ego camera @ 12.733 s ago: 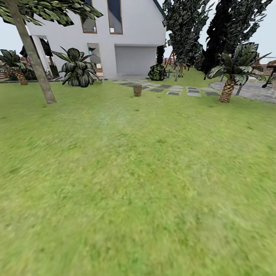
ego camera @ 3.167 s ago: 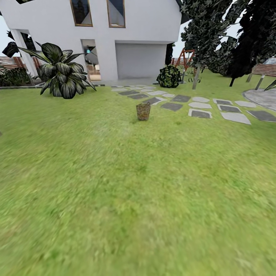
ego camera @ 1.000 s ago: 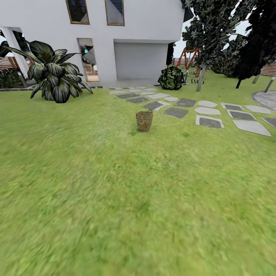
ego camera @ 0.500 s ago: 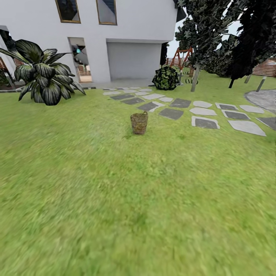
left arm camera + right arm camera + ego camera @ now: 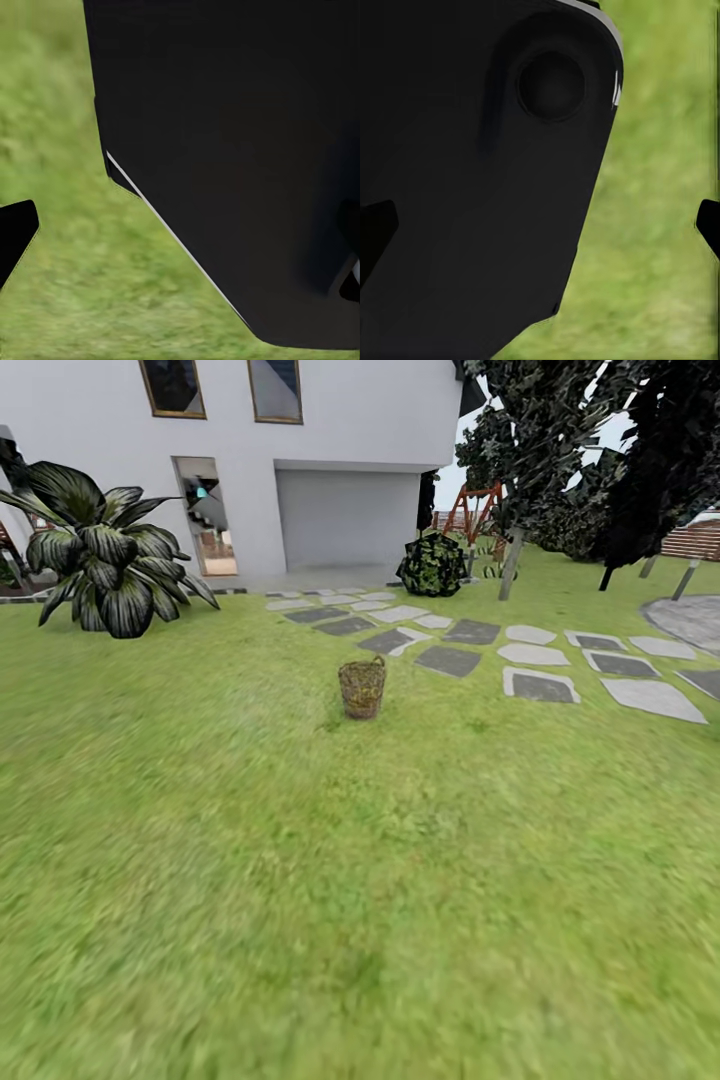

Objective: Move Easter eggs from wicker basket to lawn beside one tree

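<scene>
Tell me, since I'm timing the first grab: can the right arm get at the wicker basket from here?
Probably not yet. The wicker basket stands well ahead on the lawn, by the stepping stones, with open grass between. Nothing blocks the way; the robot likely needs to drive closer.

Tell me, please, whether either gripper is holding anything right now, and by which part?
Nothing appears to be held: the wicker basket stands untouched on the lawn ahead, though the jaws' state cannot be told.

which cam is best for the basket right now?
Head view. The wicker basket stands upright on the lawn, ahead near the stepping stones, whole and unblocked. Both wrist views give grass behind a dark robot part close to the lens, no help locating it.
</scene>
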Tool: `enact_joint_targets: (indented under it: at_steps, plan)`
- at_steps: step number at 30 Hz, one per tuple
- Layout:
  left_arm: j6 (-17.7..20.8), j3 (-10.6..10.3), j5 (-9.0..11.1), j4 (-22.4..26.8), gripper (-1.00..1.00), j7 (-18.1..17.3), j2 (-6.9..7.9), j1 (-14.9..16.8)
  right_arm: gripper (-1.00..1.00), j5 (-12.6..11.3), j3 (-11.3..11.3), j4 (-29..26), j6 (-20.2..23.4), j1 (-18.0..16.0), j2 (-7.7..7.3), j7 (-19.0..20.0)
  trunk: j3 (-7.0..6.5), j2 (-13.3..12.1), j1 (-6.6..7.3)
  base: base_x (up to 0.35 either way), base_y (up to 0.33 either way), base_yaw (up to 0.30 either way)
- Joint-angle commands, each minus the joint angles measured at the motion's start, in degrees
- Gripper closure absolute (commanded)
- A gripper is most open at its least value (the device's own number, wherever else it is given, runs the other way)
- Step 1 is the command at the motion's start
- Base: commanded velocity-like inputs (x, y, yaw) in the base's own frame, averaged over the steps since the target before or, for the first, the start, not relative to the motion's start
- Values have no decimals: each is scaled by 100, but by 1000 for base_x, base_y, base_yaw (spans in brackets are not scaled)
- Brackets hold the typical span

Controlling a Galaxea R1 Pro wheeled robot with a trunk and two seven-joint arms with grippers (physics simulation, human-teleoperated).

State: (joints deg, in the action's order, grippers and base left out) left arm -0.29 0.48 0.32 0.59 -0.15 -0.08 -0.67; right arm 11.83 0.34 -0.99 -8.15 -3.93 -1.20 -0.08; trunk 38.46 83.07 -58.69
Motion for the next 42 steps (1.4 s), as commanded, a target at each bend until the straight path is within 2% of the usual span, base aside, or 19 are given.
enact_joint_targets:
  at_steps: [1,42]
  plan:
    - [-4,5,3,8,-100,0,0,-1,-100,30,1,3,-13,-2,0,-1,3,1,-4,340,0,0]
    - [-6,5,3,6,-100,0,-1,-3,-100,9,-25,-24,-28,-2,-6,-27,3,1,-4,340,0,0]
